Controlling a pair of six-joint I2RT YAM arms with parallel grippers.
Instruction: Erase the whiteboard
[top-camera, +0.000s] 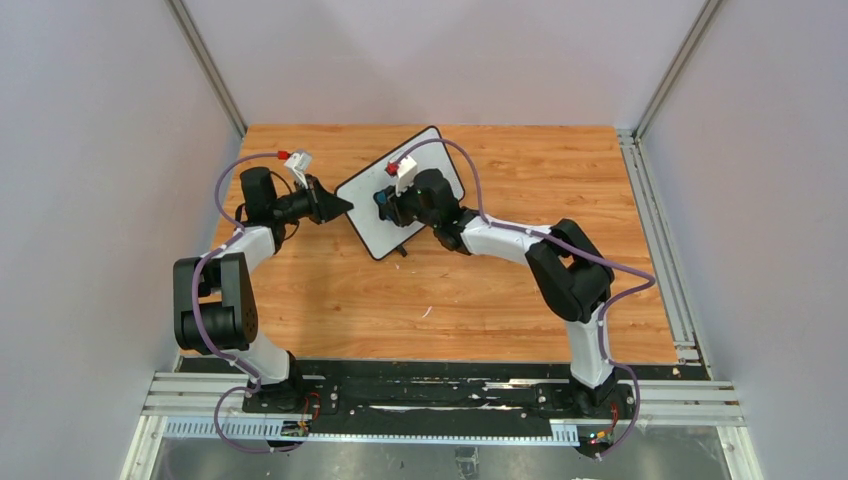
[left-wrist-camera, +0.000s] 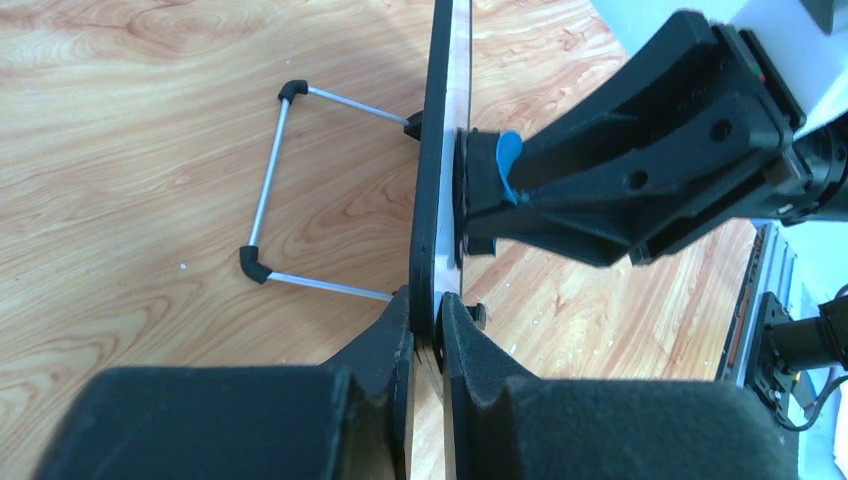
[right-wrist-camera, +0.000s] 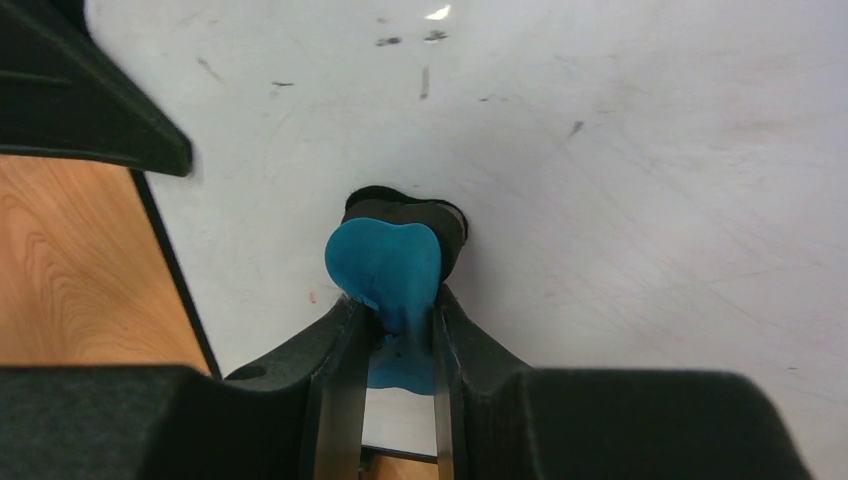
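The whiteboard (top-camera: 364, 214) stands tilted on the wooden table, with a white face and a thin black frame. My left gripper (top-camera: 346, 206) is shut on its left edge. The left wrist view shows the whiteboard (left-wrist-camera: 441, 140) edge-on, pinched between the left gripper's (left-wrist-camera: 428, 322) fingers. My right gripper (top-camera: 384, 203) is shut on a blue eraser (right-wrist-camera: 385, 262) with a black pad, which presses against the board face (right-wrist-camera: 640, 180). A few small dark marks (right-wrist-camera: 425, 80) and a red speck (right-wrist-camera: 312, 297) show on the face. From the left wrist, the eraser (left-wrist-camera: 508, 162) touches the board.
A wire stand (left-wrist-camera: 268, 190) with black corner caps juts from the board's back onto the wooden table (top-camera: 520, 290). Grey walls enclose the table on three sides. Metal rails (top-camera: 660, 240) run along the right edge and the near edge.
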